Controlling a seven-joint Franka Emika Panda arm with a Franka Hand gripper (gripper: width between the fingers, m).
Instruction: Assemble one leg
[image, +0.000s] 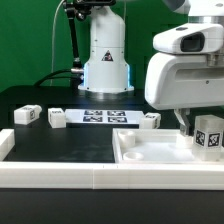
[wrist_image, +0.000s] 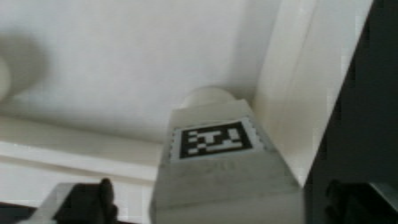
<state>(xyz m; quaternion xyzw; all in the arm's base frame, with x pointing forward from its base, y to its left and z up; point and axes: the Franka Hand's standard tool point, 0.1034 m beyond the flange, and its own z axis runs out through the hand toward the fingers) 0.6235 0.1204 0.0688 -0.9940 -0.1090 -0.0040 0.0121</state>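
Leg standing in the white tray piece, exterior view's right.
Going left to right in the exterior view: two loose tagged blocks (image: 27, 115) (image: 57, 117) on the black bench (image: 60, 140), marker board (image: 103, 116) mid-bench, a third block, tray piece (image: 150, 150), then the fingers (image: 207, 128) open around the leg (image: 209, 136); wrist view shows the leg (wrist_image: 217, 150) upright against the tray's wall.

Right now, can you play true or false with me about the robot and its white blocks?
1. The gripper is open around a leg with a tag. True.
2. That leg hangs over the green wall. False: it is in the big white piece.
3. Three more legs lie on the black table. True.
4. The marker board is in the gripper. False: it lies flat on the table.
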